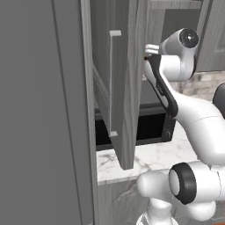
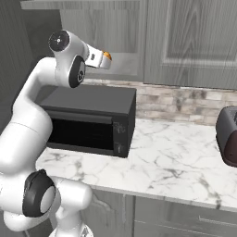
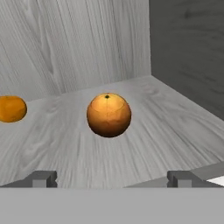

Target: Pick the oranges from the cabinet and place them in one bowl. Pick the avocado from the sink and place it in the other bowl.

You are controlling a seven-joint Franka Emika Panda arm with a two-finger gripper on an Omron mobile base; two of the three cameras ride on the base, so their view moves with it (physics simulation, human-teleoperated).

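**Two oranges on the shelf, nothing gripped yet**

One cabinet (image 1: 127, 88), door swung open toward the base, arm reaching inside above one dark microwave (image 2: 92, 120) on the marble counter (image 2: 176, 157). One dark toaster-like appliance (image 2: 227, 136) far right on that counter. Inside, on the wood-grain shelf (image 3: 144, 144): two oranges, counted. Nearer orange (image 3: 109, 114) dead ahead, stem dimple up, close to the right wall yet well apart from it. Second orange (image 3: 12, 108) farther left, cut by the frame edge, well apart from the first.

One gripper (image 3: 112, 178), fingers spread wide, empty, tips short of the nearer orange.

Best handling, as a judgement: advance straight along the shelf, keeping the nearer orange centred between the tips; go deep enough to bracket its widest girth before closing; close gently, since a round fruit rolls away from a glancing touch. Withdraw low and straight to clear the door edge.
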